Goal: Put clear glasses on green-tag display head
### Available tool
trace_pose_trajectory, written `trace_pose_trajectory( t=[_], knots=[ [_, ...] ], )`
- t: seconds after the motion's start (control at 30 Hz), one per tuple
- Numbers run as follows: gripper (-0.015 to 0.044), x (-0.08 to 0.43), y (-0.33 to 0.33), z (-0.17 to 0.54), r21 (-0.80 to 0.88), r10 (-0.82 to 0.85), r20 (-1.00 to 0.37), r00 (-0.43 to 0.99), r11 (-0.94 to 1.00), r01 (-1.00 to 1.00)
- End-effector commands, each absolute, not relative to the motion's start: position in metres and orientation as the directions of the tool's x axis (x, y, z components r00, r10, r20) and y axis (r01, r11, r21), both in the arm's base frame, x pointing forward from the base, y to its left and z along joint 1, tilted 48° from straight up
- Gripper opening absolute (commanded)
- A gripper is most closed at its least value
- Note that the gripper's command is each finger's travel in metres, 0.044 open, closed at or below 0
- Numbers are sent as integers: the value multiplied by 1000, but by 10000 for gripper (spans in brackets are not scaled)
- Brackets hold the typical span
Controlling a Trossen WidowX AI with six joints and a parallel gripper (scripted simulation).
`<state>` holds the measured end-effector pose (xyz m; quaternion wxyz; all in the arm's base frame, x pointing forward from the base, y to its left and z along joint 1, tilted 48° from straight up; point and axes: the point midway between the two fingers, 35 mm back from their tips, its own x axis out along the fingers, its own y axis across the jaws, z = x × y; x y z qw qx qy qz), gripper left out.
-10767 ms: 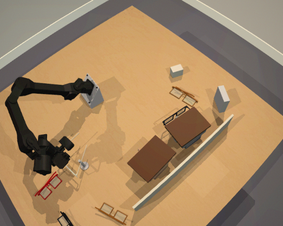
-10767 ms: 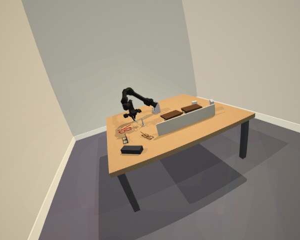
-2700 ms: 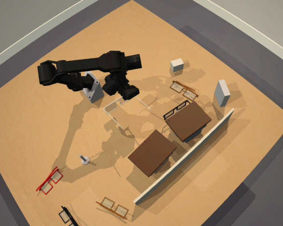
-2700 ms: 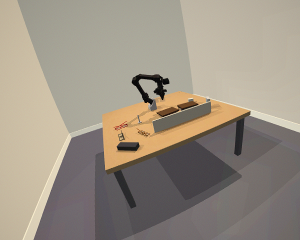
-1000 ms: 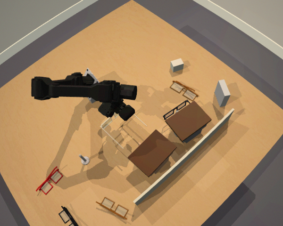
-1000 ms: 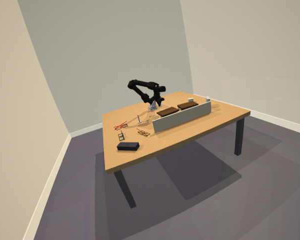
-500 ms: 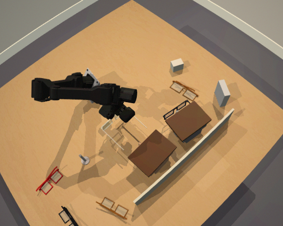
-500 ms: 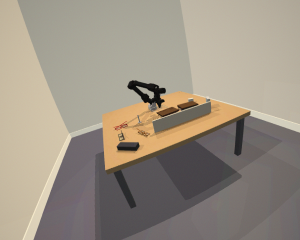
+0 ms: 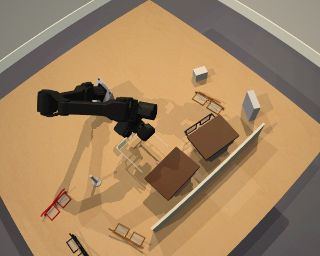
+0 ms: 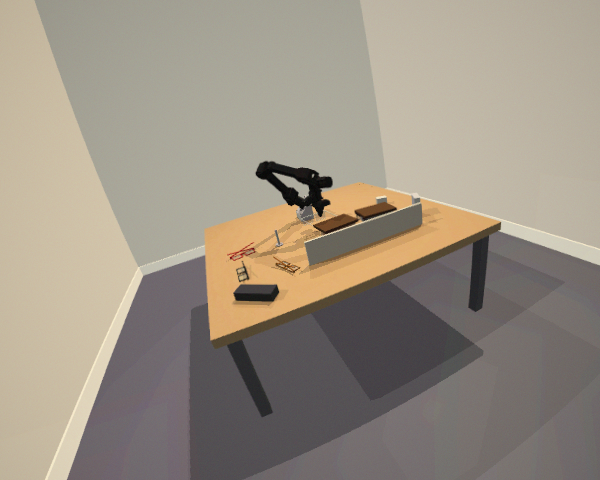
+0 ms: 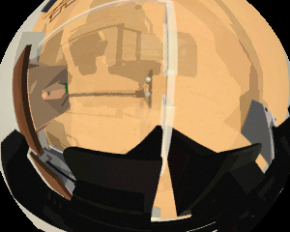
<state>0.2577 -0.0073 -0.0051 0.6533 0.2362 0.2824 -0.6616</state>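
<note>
The clear glasses (image 9: pixel 129 160) (image 11: pixel 169 48) are in the air, temples pointing toward the nearer head. My gripper (image 9: pixel 134 132) (image 10: pixel 320 212) (image 11: pixel 162 130) is shut on their front frame near the bridge. The nearer head is mostly hidden under its brown top board (image 9: pixel 172 173) (image 10: pixel 335 223) (image 11: pixel 22 97); a small green tag (image 11: pixel 66 88) shows beside its nose in the wrist view. In the top view the temple tips end just short of this board. The other head, under the second brown board (image 9: pixel 213 137) (image 10: pixel 375 209) (image 11: pixel 50 178), has black glasses (image 9: pixel 198 122) at its front.
A long pale panel (image 9: pixel 209 176) (image 10: pixel 362 236) stands behind both heads. A small post (image 9: pixel 94 179) (image 10: pixel 277 238) and red glasses (image 9: pixel 55 204) are to the left. Two brown-framed glasses, more black glasses, two grey blocks (image 9: pixel 200 73) (image 9: pixel 251 105) and a black case (image 10: pixel 256 292) are on the table.
</note>
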Motion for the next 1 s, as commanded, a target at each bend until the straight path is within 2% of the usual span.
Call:
trace_pose_trajectory(
  t=[0.0, 0.97],
  knots=[
    [0, 264, -8, -6, -66, -734, -679, -32, 17, 998],
    [0, 307, -9, -10, -63, -734, -679, -30, 17, 998]
  ],
)
